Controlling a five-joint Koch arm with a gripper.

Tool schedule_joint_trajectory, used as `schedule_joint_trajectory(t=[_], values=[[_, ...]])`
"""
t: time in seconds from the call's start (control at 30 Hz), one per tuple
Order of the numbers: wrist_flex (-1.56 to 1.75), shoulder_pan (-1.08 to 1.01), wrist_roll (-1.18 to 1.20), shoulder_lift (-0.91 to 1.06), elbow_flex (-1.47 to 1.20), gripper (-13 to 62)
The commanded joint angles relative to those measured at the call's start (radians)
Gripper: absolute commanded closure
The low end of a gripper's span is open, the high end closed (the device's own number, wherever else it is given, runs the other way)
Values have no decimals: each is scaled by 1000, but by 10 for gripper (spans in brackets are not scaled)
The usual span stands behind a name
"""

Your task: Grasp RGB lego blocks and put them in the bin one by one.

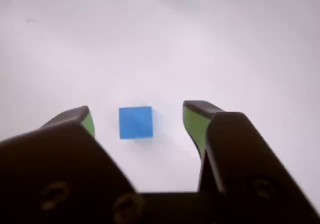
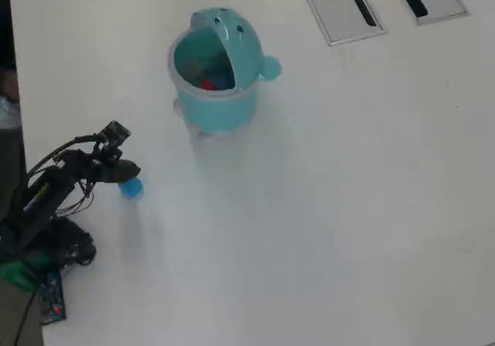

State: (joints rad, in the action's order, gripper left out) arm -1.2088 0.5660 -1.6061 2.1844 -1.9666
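A: How does the black pincer [image 1: 137,119] with green pads stand?
B: Spread wide in the wrist view, one jaw on either side of the small light blue plastic cube [image 1: 135,122], touching neither face.
A: And the cube itself?
B: Flat on the white tabletop [image 2: 325,207], at the pincer's tip [image 2: 128,177] in the overhead view, well apart from the turquoise round plastic bin [image 2: 213,107].
A: The bin?
B: Lid flipped up; something red [image 2: 206,84] shows inside.
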Motion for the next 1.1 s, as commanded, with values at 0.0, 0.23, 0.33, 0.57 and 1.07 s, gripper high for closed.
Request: schedule_joint_trajectory(t=[0.0,0.23,0.33,0.57,1.07], values=[[80,0,0,28,6,162],[172,6,3,58,-150,161],[210,9,3,66,-212,161],[314,12,5,67,-325,155],[446,86,54,74,-462,155]])
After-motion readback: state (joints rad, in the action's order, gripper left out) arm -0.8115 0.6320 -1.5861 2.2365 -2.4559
